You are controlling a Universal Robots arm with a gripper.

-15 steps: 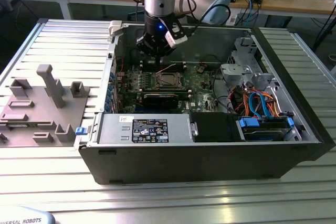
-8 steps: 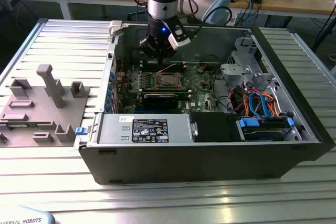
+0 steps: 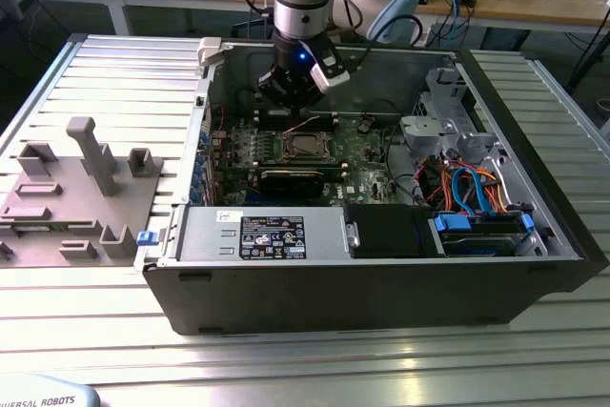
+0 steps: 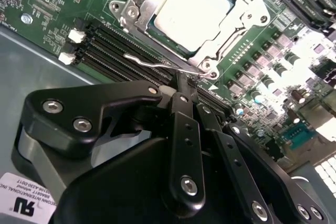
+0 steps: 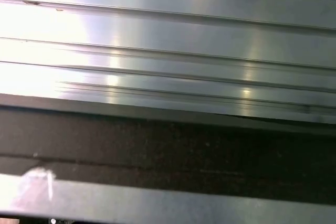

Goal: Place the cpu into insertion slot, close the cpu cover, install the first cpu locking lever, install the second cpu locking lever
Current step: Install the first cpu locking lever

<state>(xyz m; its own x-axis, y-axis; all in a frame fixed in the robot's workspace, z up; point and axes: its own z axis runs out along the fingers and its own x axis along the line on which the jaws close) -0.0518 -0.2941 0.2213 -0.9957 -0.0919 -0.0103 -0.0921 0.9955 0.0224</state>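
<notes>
A robot arm reaches into an open computer case (image 3: 372,264) lying on its side on a ribbed metal counter (image 3: 114,64), its end effector (image 3: 291,92) poised over the far edge of the green circuit board (image 3: 367,150). In the second wrist view the end effector (image 4: 185,85) has its black fingers (image 4: 184,108) drawn together to a narrow tip, which sits right at a thin wire locking lever (image 4: 149,62) running along one side of the socket; whether the tip actually presses the wire or only stands just beside it cannot be made out.

The cpu (image 4: 191,9) already lies flat in the insertion slot (image 4: 157,27), its pale metal top showing through the square window of the cpu cover (image 4: 233,22), which is folded down over it. That arrangement suggests the first two steps are done and the work has reached the levers: the cover holds the chip seated, and the lever must be swung under its catch to clamp the cover down. Closed fingers suit that job, serving as a pushing point rather than a grip.

In the exterior view the cpu (image 3: 307,148) sits mid-board, just in front of the arm. A grey holder (image 3: 71,188) with upright pegs stands on the counter at the exterior view's left, right beside the case.
</notes>
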